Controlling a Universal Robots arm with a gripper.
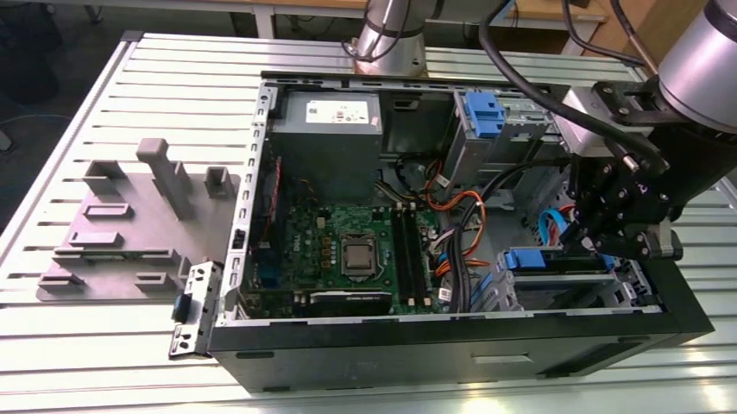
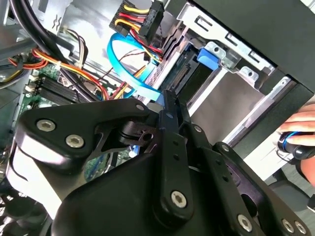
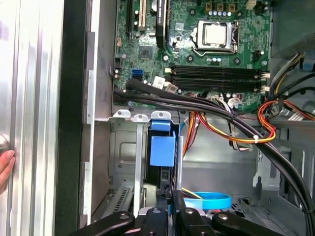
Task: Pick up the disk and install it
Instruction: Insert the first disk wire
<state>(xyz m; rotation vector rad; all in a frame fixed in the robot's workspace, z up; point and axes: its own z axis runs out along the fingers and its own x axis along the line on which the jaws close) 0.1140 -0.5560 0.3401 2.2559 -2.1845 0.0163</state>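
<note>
Slatted table (image 1: 116, 362); one disk (image 3: 162, 150) at gripper (image 3: 171, 199)

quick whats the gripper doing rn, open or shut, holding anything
Gripper: right at the near end of the disk, which stands on edge in the drive bay; it is shut.

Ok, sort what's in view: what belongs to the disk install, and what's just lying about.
Job: the disk in its blue carrier, at the drive bay; the gripper right at it.
Not needed: grey fixture block on the table; loose metal bracket beside the case; power supply; motherboard; a person's hand.
</note>
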